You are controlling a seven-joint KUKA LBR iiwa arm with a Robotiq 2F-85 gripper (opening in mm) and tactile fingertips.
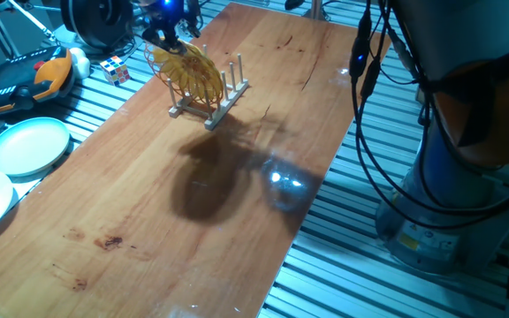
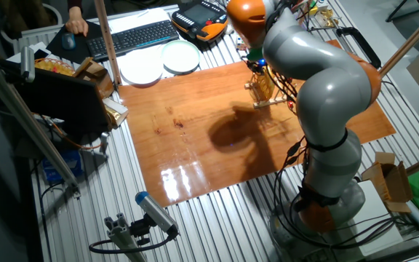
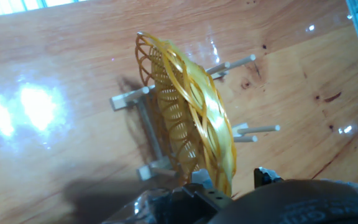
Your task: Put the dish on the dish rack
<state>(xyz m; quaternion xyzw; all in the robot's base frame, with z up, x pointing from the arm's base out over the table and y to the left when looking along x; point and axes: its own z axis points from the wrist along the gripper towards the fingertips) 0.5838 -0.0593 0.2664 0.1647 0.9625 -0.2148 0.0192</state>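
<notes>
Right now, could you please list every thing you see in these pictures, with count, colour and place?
dish: one, golden-yellow, on edge in the rack
dish rack: one, light wood, far end of the table
table: one, brown wood, centre
plates: two, pale green and white, left of the table
puzzle cube: one, multicoloured, beside the table
keyboard: one, black, behind the plates
cardboard box: one, brown, by the robot base
arm: one, grey and orange
gripper: one, dark, at the dish's top edge

Dish [image 1: 186, 71] stood on edge, tilted, in rack [image 1: 210, 99], directly below gripper [image 1: 168, 35]. Free pegs [image 1: 236, 69] beyond dish. Two plates [image 1: 26, 146] well apart from gripper, off the table [image 1: 237, 194].
</notes>
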